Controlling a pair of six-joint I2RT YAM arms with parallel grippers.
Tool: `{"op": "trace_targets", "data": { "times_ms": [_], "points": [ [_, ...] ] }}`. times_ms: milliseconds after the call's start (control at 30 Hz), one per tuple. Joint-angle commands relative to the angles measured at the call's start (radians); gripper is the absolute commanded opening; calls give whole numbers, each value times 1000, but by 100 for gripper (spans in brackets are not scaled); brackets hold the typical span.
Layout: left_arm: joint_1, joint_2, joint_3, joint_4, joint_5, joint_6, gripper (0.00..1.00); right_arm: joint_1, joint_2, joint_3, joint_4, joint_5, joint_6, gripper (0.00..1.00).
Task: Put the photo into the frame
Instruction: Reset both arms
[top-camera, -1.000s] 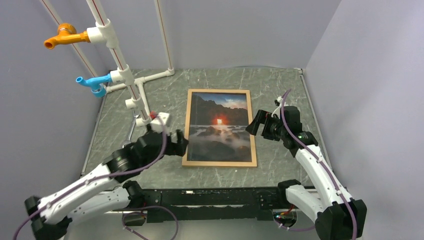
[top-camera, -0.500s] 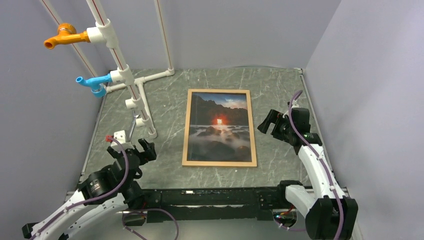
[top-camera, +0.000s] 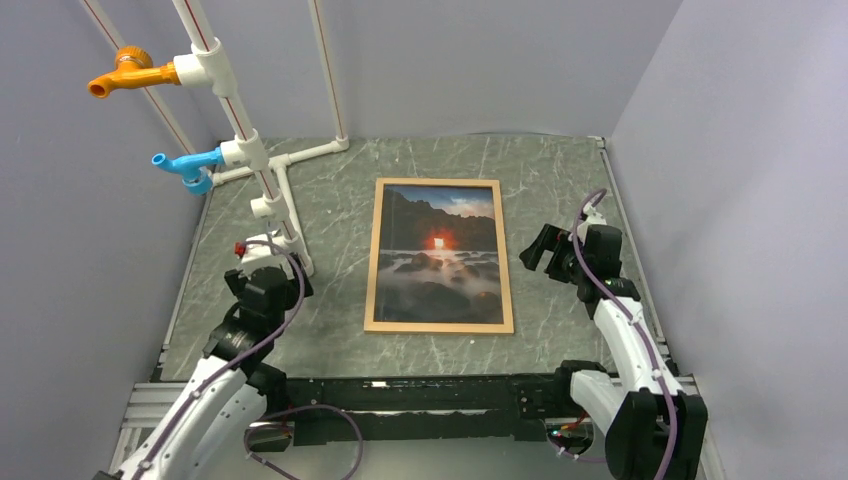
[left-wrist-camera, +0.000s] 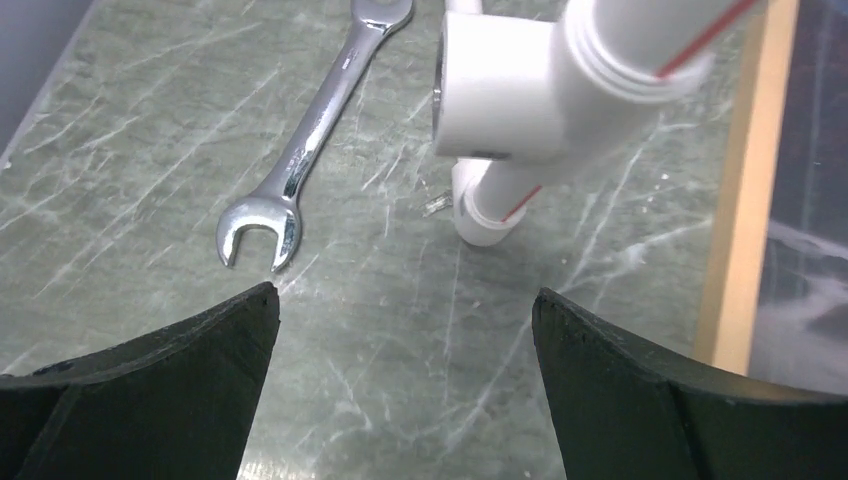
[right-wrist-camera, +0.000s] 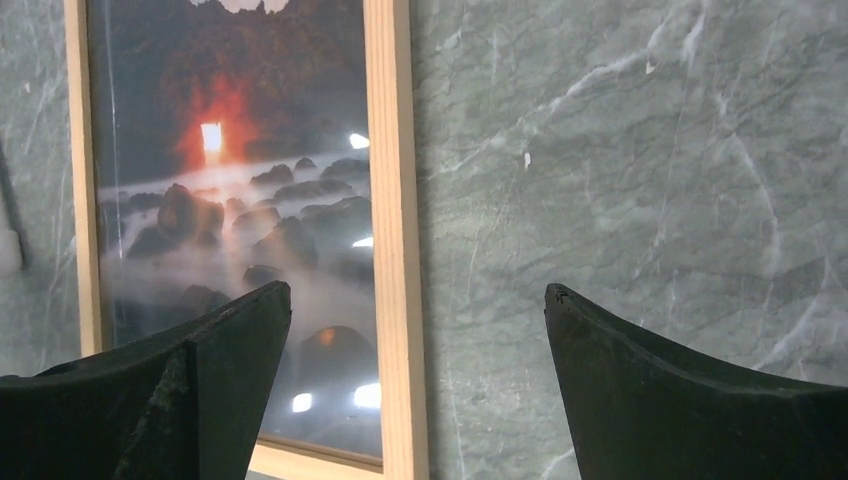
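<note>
The photo (top-camera: 438, 250), a dark seascape with a glowing red sun, lies flat inside the light wooden frame (top-camera: 439, 326) in the middle of the table. My left gripper (top-camera: 266, 262) is open and empty, left of the frame beside the pipe stand; its wrist view shows the frame's left strip (left-wrist-camera: 745, 200) at the right edge. My right gripper (top-camera: 541, 252) is open and empty, just right of the frame. In its wrist view the frame's right strip (right-wrist-camera: 390, 200) and the photo (right-wrist-camera: 230, 180) lie between and beyond the jaws (right-wrist-camera: 418, 295).
A white PVC pipe stand (top-camera: 262, 165) with an orange tap (top-camera: 120, 72) and a blue tap (top-camera: 180, 165) rises at the left. Its fitting (left-wrist-camera: 520, 85) hangs just ahead of my left gripper (left-wrist-camera: 405, 305). A steel wrench (left-wrist-camera: 310, 140) lies on the grey marble table.
My left arm has pulled away from the frame's left edge, swinging left toward the pipe stand. My right gripper has backed off a little to the right. Frame and photo have not moved.
</note>
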Motion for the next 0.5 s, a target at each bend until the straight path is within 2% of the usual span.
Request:
{"op": "trace_targets", "data": {
  "times_ms": [0, 200, 333, 467],
  "points": [
    [156, 100, -32, 290, 268, 160, 99, -5, -77, -53, 147, 41, -64, 100],
    [286, 235, -89, 552, 380, 276, 100, -6, -147, -148, 261, 122, -121, 100],
    [331, 266, -137, 722, 415, 355, 99, -6, -168, -198, 340, 196, -136, 99],
    [375, 291, -241, 998, 460, 409, 99, -6, -214, -314, 557, 262, -174, 99]
  ]
}}
